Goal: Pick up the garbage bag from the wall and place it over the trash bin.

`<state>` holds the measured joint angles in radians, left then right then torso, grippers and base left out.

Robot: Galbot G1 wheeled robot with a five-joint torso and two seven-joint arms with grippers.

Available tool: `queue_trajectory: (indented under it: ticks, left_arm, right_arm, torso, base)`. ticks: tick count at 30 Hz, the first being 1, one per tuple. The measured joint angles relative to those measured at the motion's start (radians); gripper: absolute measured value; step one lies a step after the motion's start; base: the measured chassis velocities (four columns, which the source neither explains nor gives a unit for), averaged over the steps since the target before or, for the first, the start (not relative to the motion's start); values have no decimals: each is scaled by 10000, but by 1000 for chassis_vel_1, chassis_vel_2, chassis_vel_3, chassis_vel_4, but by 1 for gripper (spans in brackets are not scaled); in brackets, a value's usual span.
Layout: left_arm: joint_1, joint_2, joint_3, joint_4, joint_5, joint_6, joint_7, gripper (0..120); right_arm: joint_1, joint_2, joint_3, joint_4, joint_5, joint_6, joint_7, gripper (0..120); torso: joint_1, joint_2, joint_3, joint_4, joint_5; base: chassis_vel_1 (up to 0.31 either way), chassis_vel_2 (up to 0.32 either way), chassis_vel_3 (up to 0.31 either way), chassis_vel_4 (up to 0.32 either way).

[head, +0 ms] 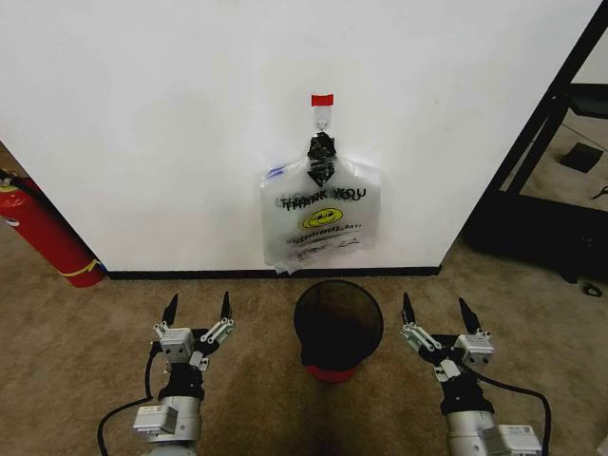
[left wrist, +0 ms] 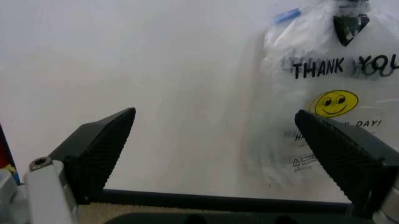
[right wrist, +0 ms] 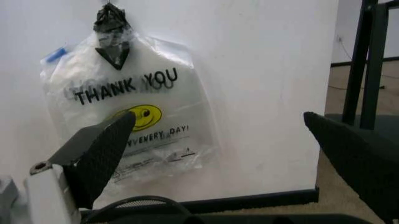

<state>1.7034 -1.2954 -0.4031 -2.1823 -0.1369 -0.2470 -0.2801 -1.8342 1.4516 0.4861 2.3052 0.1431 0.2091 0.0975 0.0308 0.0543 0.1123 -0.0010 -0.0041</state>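
Nearest you, both arms are held well above the carpet: the left gripper is to the left of the trash bin and the right gripper to its right, each with its jaws spread wide and holding nothing. You are looking at the very start of the job — nothing is being grasped yet, and the bin is standing bare, just in front of the baseboard.

Beyond the bin, the garbage bag is hanging flat against the wall, gathered under a black tie at a small hook beneath a red tape strip. It reads as a bundle; how many bags it is holding I cannot tell.

The next move is likely asking you to raise one gripper to the front sheet and pinch only that layer — the film looks thin and slippery.

Counting: two grippers, one bin, one hanging bundle, one hook, and one red fire extinguisher off to the left.
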Motion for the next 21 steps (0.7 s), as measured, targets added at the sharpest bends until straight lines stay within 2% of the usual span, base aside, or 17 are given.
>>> queue_trajectory:
  ticks: [9,13,15,17,19,21]
  left_arm:
    - [-77,10,6,13,0,-3,-3,100]
    - [-75,13,7,15,-2,0,-4,100]
    - [-64,24,5,24,-3,0,-4,100]
    - [-48,81,-3,48,-18,-1,-5,100]
    - [-109,148,23,81,-58,8,-2,100]
    - [-116,155,23,106,-81,15,-1,100]
  right_arm:
    - [-9,24,102,-31,-50,-17,99,100]
    - [208,-128,135,-58,465,-258,119,100]
    - [386,-269,210,-95,888,-452,-2,100]
    - [847,-747,542,-253,2171,-885,-706,100]
    - [1227,-1278,849,-449,3376,-1167,-1475,100]
    - [1749,-1780,1021,-716,4212,-1451,-2094,100]
  torso:
    - [0,0,0,-1,0]
    - [0,0,0,-1,0]
    - [0,0,0,-1,0]
    - [0,0,0,4,1]
    - [0,0,0,-5,0]
    - [1,0,0,-3,2]
  base:
    - [0,0,0,0]
    - [0,0,0,0]
    - [0,0,0,0]
    - [0,0,0,0]
    - [0,0,0,0]
    - [0,0,0,0]
